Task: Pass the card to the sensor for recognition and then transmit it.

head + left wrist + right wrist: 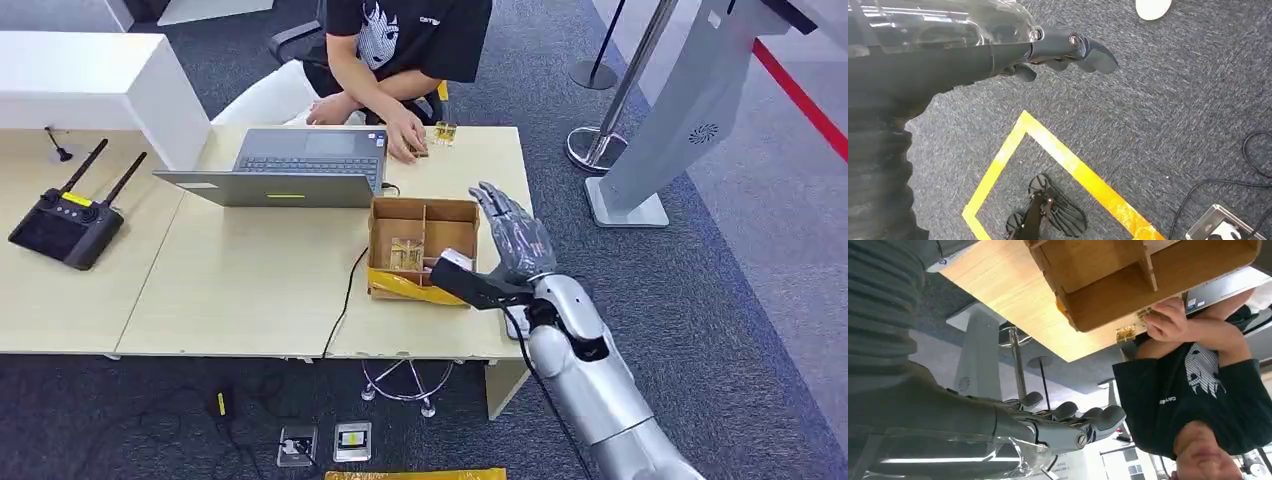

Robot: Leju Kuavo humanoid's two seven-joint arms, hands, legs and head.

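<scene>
- Your right hand (512, 236) hovers over the right part of the table (250, 290), just beside the right wall of the cardboard box (423, 247); its fingers are spread and extended with nothing in them.
- A small clear gold-coloured piece lies in the box's large left compartment; a small pale item lies near the front, right of the divider.
- Between your right hand and the far edge of the table there is the person's hand (407, 138), resting on a small object next to another little gold-coloured piece (445, 131).
- An open laptop (285, 168) sits just behind the box, and a black cable (345, 295) runs from it past the box's left side and over the front edge.
- A black remote controller (66, 224) with two antennas lies well apart on the left table.
- A grey stand (665, 130) rises on the carpet to the right of the table.
- From the right wrist view you get the box's dividers (1148, 270) and the person's hand at the table edge close up.
- From the left wrist view you see your left hand (1068, 52) hanging over grey carpet and yellow floor tape (1068, 162), fingers extended, nothing held.
</scene>
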